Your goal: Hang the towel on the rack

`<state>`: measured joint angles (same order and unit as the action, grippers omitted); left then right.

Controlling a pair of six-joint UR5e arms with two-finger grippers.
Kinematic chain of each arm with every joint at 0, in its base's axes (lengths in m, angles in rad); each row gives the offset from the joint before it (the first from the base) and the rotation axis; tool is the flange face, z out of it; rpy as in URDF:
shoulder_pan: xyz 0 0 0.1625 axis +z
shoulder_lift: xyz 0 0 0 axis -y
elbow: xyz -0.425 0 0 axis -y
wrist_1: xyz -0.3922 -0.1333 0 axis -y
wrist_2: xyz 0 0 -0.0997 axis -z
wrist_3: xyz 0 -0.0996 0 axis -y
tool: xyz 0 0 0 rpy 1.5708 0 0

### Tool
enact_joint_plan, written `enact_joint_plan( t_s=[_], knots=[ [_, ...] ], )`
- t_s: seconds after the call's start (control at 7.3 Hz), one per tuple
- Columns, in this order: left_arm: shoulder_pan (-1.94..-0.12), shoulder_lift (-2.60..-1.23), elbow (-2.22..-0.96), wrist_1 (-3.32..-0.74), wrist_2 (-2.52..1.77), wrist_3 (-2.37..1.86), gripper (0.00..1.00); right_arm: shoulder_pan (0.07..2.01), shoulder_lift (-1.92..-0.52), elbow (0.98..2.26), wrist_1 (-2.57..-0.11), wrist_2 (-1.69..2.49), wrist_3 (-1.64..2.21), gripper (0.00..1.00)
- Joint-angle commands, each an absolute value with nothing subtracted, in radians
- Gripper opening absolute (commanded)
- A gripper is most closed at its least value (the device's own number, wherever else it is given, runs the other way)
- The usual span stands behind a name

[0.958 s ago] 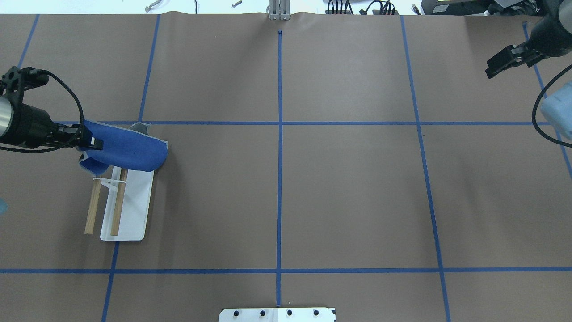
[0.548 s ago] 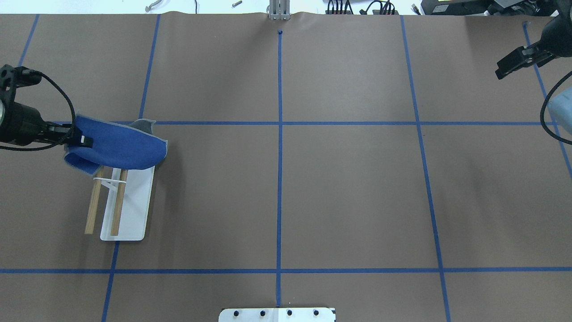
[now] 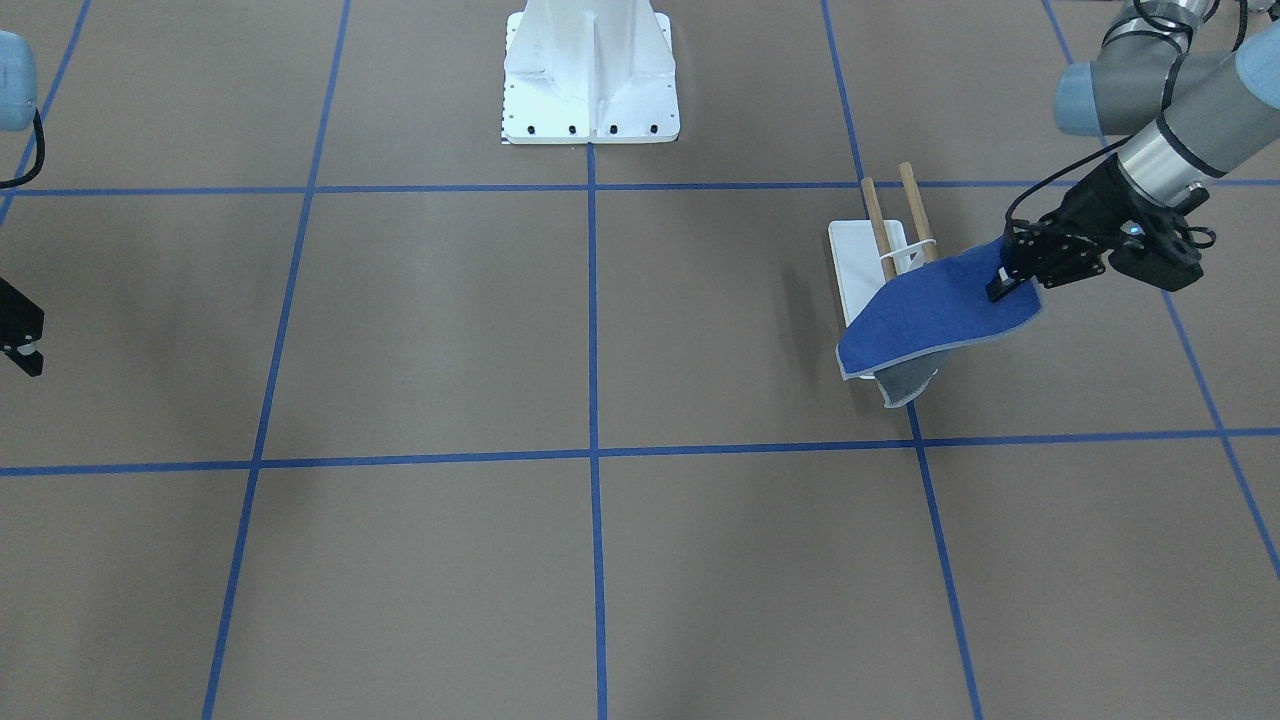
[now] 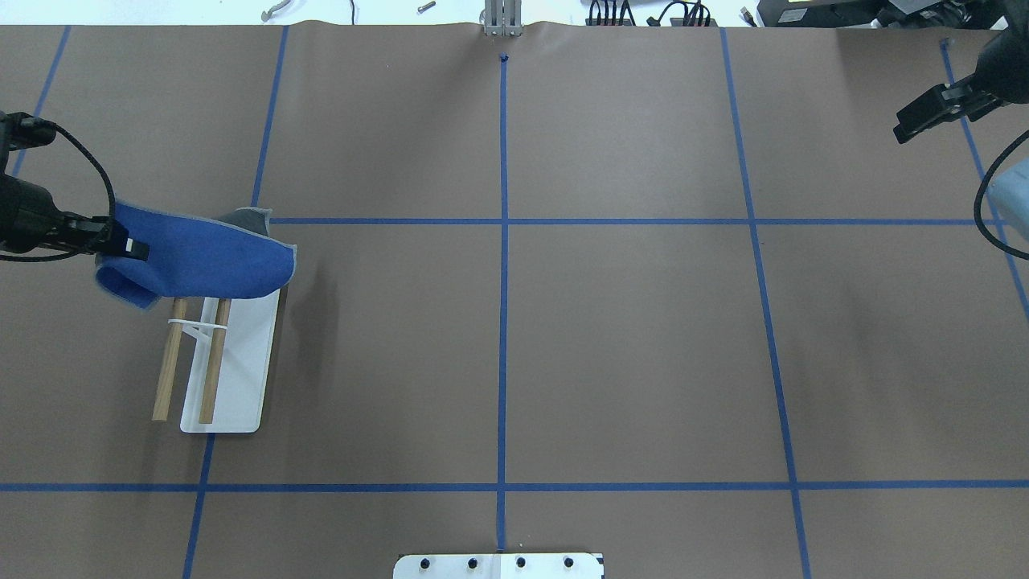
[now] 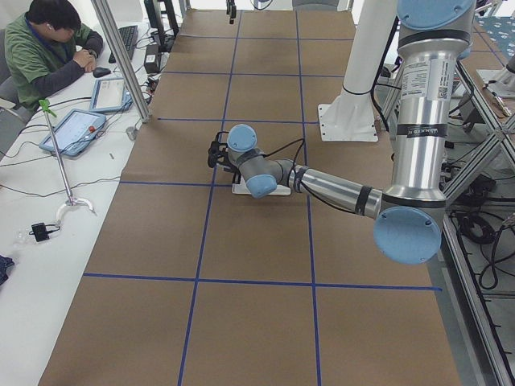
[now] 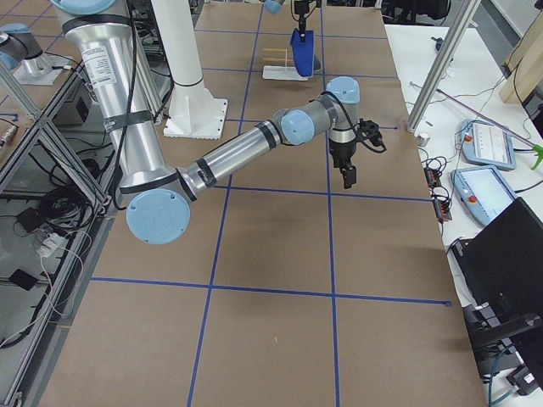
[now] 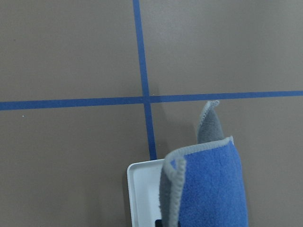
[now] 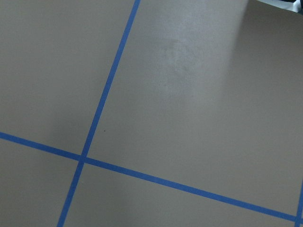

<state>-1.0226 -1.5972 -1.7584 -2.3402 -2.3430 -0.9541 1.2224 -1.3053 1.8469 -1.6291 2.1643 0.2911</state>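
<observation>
The blue towel (image 4: 201,261) hangs from my left gripper (image 4: 129,245), which is shut on one edge of it. It hangs folded over the far end of the rack (image 4: 237,370), hiding the ends of the two wooden dowels (image 4: 213,362). I cannot tell whether it touches them. In the front view the towel (image 3: 930,315) covers the near end of the rack's white base (image 3: 855,265), with the left gripper (image 3: 1003,280) to its right. The left wrist view shows the towel (image 7: 213,189) with its grey underside over the base's corner (image 7: 139,189). My right gripper (image 4: 904,129) is far right, is open and holds nothing.
A large white bolted pedestal (image 3: 590,70) stands at the robot's side of the table, mid-width. Blue tape lines (image 4: 502,281) cross the brown table cover. An operator (image 5: 48,48) sits beyond the far edge, with tablets and cables there.
My left gripper has moved left and slightly away from the robot, pulling the towel with it, so more of the dowels shows. The right gripper has drawn back toward the far right.
</observation>
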Motion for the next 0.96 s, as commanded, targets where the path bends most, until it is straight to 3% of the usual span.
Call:
enact_joint_plan(
  t_s=[0.0,0.41,0.82],
  knots=[
    [-1.032,-1.595,-1.750,-2.339,-2.330,-0.950,0.99,1.236,-1.322,1.845,-1.634,2.198,0.288,1.00],
    [-1.167,-1.591,-1.746,-2.225,-2.332,-0.708,0.99,1.346,-1.318,1.720,-1.631,2.270,0.104,1.00],
    [-1.375,-1.583,-1.750,-1.899,-2.316,-0.206,0.99,1.442,-1.339,1.614,-1.641,2.261,-0.018,1.00]
  ],
)
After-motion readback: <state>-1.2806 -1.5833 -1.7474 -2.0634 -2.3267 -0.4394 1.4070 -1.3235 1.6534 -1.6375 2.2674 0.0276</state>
